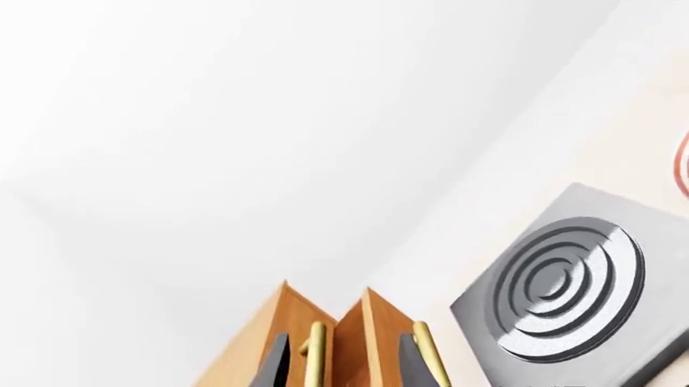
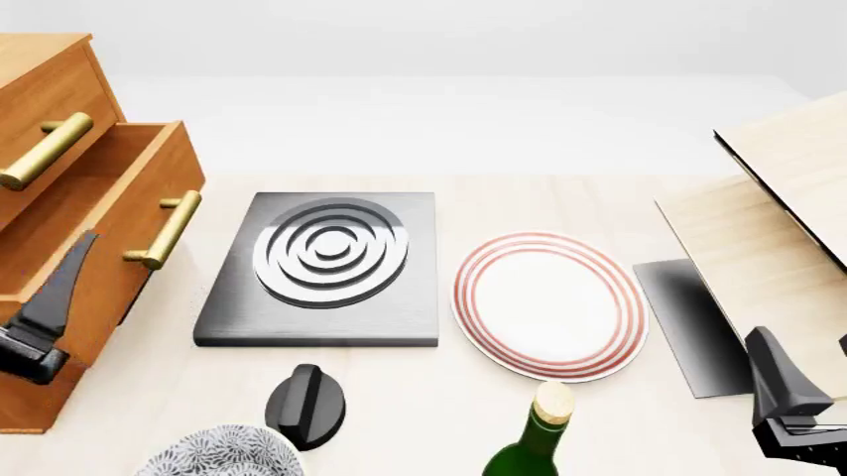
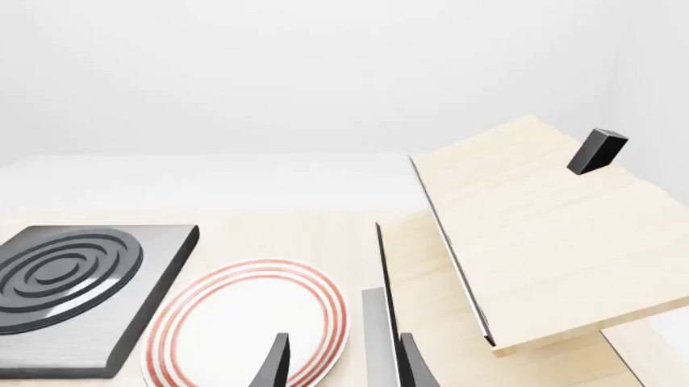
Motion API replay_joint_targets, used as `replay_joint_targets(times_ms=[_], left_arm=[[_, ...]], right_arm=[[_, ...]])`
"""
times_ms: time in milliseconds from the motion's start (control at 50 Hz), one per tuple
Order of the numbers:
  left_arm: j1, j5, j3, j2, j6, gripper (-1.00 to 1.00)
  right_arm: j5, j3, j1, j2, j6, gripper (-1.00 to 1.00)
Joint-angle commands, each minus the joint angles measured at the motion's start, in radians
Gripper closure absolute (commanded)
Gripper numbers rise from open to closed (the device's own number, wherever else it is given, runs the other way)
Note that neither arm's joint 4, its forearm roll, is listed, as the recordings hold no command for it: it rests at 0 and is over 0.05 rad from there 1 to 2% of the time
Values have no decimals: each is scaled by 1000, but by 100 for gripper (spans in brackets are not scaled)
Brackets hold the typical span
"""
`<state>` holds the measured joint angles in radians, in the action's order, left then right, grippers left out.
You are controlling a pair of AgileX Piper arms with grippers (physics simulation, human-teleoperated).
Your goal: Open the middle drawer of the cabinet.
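The middle drawer [image 2: 113,213] sits at the table's far left in the cabinet [image 2: 40,79], already pulled out w/ its brass handle [image 2: 166,230] forward. Rigid wood, prob. slides straight; the bar is the place to grip. Left gripper [image 2: 38,322] is just beside the drawer front, below the handle, fingers apart, holding nothing. Right gripper [image 3: 339,363] is well apart, open.

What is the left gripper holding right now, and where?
Nothing, it seems: the left gripper sits open by the middle drawer, clear of its handle. The right gripper is empty too.
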<state>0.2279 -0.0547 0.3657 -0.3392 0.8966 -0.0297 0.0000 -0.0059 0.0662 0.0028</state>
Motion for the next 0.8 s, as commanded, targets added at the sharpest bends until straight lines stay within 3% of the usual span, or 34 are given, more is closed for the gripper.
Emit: replay_joint_targets(times_ms=[20,140,380,480,800], left_arm=[[-23,121,71,2,-86,-100],[-67,219,150,-24,-165,-100],[-61,341,235,-46,-237,-100],[-77,422,287,-79,-298,-100],[-108,510,317,-128,-358,-100]], right_arm=[[8,0,0,-17,-5,-100],[8,0,0,-17,-5,-100],[8,0,0,-17,-5,-100],[8,0,0,-17,-5,-100],[8,0,0,-17,-5,-100]])
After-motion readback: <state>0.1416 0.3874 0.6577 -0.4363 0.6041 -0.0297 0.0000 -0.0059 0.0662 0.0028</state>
